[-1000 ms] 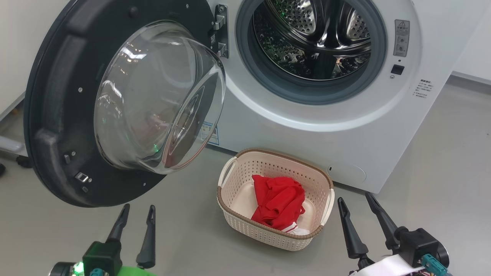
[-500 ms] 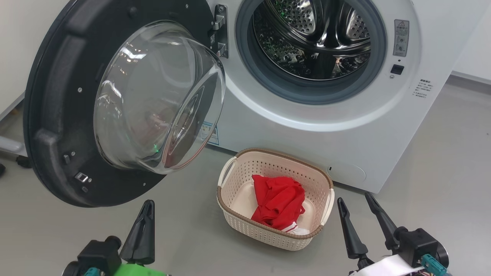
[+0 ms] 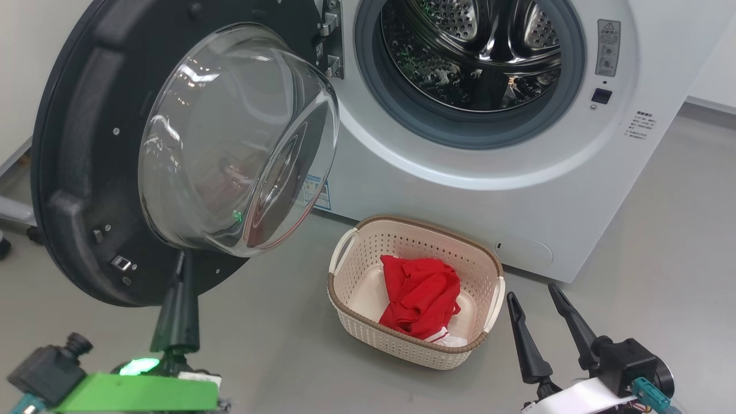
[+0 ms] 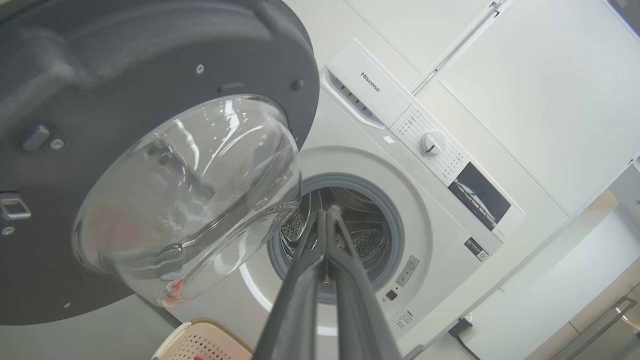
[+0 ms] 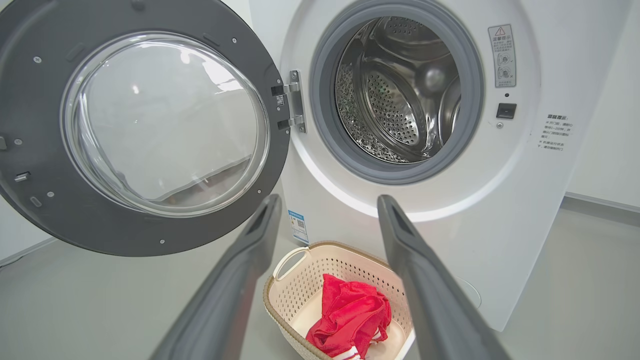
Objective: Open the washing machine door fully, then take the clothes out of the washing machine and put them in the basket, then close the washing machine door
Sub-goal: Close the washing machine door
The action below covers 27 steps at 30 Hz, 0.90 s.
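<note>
1. One washing machine [image 3: 460, 190].
2. One washing machine door [image 3: 69, 144], left of the machine's opening.
3. One basket [image 3: 368, 253], just before the washing machine.
4. One item of clothes [image 3: 420, 296], in that basket.
5. Two grippers: left gripper [image 3: 180, 264], right gripper [image 3: 532, 293].

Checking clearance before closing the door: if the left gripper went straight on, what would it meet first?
Probably the washing machine's opening: the shut left gripper points at it, right of the door's glass bulge. It might just slip past toward the drum; depth is unclear.
</note>
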{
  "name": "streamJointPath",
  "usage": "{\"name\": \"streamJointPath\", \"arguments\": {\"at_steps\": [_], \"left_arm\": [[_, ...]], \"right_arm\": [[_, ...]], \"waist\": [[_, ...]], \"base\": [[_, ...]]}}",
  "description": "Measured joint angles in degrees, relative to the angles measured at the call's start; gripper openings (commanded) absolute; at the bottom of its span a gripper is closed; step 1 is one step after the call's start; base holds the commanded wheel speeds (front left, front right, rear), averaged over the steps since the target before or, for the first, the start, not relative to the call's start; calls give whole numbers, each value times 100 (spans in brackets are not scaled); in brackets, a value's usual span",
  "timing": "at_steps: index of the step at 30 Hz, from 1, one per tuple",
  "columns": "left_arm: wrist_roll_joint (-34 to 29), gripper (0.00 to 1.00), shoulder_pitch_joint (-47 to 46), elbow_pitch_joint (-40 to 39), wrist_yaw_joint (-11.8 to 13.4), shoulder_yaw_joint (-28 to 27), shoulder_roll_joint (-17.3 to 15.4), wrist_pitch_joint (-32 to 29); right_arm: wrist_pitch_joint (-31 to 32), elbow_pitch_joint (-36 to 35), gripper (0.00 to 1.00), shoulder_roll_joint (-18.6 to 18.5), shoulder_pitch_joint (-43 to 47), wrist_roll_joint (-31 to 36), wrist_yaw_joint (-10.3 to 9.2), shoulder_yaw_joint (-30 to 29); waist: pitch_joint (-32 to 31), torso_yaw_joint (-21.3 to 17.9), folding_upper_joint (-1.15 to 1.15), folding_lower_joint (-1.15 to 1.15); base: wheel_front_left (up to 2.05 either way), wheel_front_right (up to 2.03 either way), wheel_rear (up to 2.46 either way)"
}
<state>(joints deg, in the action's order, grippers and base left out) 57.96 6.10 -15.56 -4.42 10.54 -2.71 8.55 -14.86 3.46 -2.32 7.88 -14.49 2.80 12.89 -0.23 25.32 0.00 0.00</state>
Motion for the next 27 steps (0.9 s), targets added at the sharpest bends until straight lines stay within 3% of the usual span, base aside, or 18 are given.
{"name": "streamJointPath", "arguments": {"at_steps": [6, 15, 20, 27], "left_arm": [[779, 0, -402, -456, -49, -348, 0, 160], [1313, 0, -1255, -733, -29, -1619, -68, 210], [1672, 0, -1723, -436, 175, -2249, -519, 37], [2363, 0, -2285, 557, 666, -2943, -931, -322]], "right_arm": [[0, 0, 100, -2, -30, 2, 0, -7], [0, -18, 100, -14, -32, 12, 2, -20], [0, -36, 100, -27, -37, 53, 7, -2], [0, -36, 100, -40, -41, 53, 11, 12]], "waist": [[12, 18, 0, 0], [72, 78, 0, 0], [154, 73, 0, 0], [224, 47, 0, 0]], "base": [[0, 0, 0], [0, 0, 0], [0, 0, 0], [0, 0, 0]]}}
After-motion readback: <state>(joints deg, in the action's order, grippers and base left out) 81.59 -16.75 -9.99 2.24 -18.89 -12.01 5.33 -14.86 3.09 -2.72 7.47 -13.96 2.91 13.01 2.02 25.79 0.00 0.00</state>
